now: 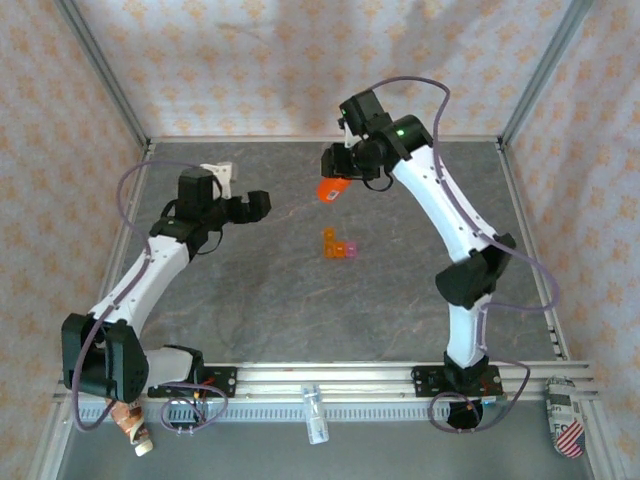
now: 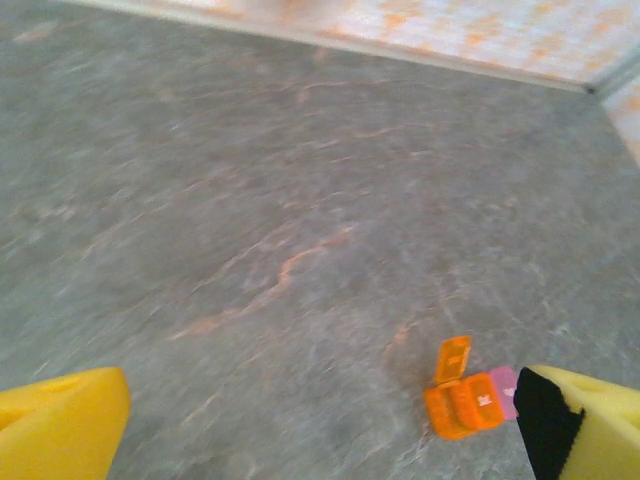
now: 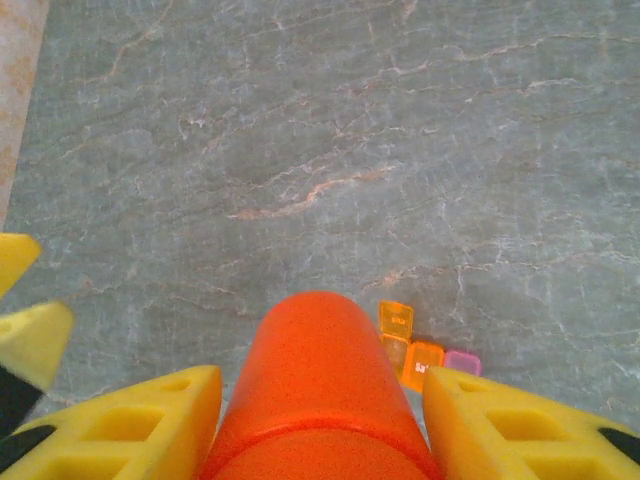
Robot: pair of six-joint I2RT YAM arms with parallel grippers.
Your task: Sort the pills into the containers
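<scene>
Sorting containers [image 1: 338,245], a tiny translucent plastic box of joined orange and pink compartments, lie mid-bench [image 1: 250,300] with the orange lid [image 2: 453,358] raised. The right gripper [image 3: 320,440] pinches a raised orange cylindrical bottle [image 3: 315,350]. The left gripper [image 2: 320,440] is spread wide and empty. The containers are probably light, slippery and weak at the hinge, so grasp them across the long walls.

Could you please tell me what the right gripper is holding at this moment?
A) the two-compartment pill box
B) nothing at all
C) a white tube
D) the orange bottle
D: in the right wrist view the orange bottle sits clamped between the jaws of the right gripper, while the containers lie apart from it on the table.
</scene>
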